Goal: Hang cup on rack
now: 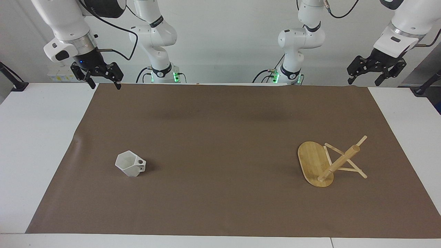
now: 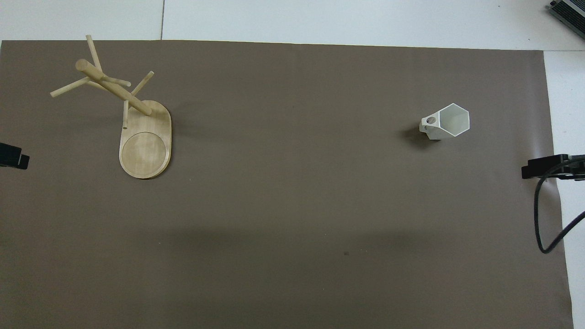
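You're looking at the cup (image 1: 130, 165) sitting upright on the brown mat (image 1: 220, 137), toward the right arm's end of the tabletop (image 1: 31, 144), handle with its round hole pointing toward the middle of the mat. No brand, label or writing is showing on it that you can read. The rack (image 1: 324, 164) is standing well apart from the cup, toward the left arm's end, oval base flat on the mat, pegs sticking out from the post; nothing is hanging on it. The right tool (image 1: 103, 82) is hovering over the mat's side edge at its own end, fingers spread apart, gripping nothing. The left tool (image 1: 365, 80) is hanging by the mat's side edge at the left arm's end, also spread open and holding nothing. Both arms are waiting, well apart from the cup and rack. In the overhead view only the tips are showing at the edges of the picture.
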{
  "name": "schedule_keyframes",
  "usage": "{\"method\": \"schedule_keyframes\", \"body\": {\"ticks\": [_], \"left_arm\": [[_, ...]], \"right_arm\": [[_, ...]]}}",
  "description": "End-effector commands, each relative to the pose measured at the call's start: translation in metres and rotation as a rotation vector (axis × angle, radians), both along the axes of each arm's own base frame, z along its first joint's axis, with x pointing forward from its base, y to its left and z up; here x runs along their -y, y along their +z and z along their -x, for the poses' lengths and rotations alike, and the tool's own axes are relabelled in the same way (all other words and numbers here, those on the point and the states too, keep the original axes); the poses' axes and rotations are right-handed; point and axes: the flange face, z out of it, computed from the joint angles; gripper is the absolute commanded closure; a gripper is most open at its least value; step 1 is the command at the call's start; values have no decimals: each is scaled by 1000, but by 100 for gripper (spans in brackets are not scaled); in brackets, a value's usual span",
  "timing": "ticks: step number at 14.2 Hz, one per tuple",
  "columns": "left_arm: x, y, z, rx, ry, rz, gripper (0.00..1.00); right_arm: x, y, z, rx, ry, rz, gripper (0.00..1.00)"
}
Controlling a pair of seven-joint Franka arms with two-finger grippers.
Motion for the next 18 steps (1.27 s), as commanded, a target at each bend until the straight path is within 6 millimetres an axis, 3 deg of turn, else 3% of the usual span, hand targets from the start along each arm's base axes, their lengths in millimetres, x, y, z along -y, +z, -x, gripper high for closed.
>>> {"method": "schedule_keyframes", "body": {"ticks": [1, 7, 11, 18], "left_arm": [[-1, 1, 9, -5, 1, 14, 0], [-1, 1, 9, -5, 1, 14, 0], [-1, 1, 9, -5, 1, 14, 0], [-1, 1, 9, -6, -1, 14, 0]], "right_arm": [[1, 3, -1, 4, -22, 4, 0], [1, 1, -8, 57, -9, 9, 0], [10, -42, -18, 77, 6, 11, 0], [23, -116, -65, 119, 18, 37, 0]]}}
